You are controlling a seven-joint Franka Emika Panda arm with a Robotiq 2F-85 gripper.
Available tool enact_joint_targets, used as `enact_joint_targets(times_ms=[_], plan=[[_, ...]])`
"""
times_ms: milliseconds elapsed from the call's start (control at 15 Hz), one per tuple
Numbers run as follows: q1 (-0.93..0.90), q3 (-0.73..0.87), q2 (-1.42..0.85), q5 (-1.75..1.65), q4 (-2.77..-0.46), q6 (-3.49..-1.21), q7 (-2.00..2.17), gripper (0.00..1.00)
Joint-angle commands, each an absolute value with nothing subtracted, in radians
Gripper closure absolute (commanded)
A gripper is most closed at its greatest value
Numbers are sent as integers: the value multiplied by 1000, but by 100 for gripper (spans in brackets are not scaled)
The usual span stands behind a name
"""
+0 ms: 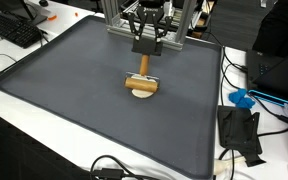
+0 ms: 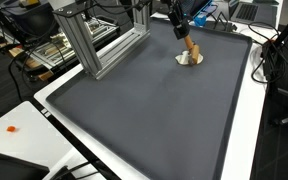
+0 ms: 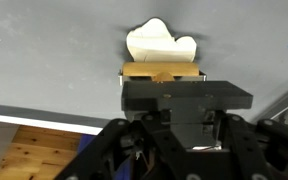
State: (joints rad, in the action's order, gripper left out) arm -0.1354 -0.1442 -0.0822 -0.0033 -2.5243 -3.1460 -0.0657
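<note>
My gripper (image 1: 142, 55) hangs over the far middle of the dark grey mat (image 1: 74, 90) and is shut on the upright wooden handle (image 1: 141, 67) of a small tool. The tool's wooden roller head rests on a flat, pale cream piece on the mat. In an exterior view the gripper (image 2: 183, 36) holds the handle tilted above the head (image 2: 189, 59) near the mat's far edge. In the wrist view the lobed cream piece (image 3: 162, 44) and a wooden bar (image 3: 162, 72) show just beyond the gripper (image 3: 164, 86), whose dark body hides the fingers' contact with the handle.
An aluminium frame (image 2: 94, 45) stands just behind the gripper at the mat's back edge (image 1: 114, 18). A keyboard (image 1: 14, 30) lies off the mat's corner. A blue object (image 1: 242, 98), a black box (image 1: 239, 132) and cables lie on the white table beside the mat.
</note>
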Motion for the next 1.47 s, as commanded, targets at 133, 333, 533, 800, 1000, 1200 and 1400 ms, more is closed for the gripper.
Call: enact_joint_targets(times_ms=[133, 333, 533, 800, 1000, 1200, 1400], plan=[[-160, -181, -208, -13, -2517, -3168, -50, 77], [-158, -181, -217, -18, -2513, -3180, -49, 77], [-196, -101, -180, -48, -2521, -3121, -36, 77], [-249, -31, -131, -101, -2526, -3065, 4, 77], [-285, 6, -118, -148, -2518, -3029, 52, 77], [-310, 34, -106, -206, -2520, -3001, 106, 77], [-320, 37, -90, -235, -2525, -2975, 152, 77]])
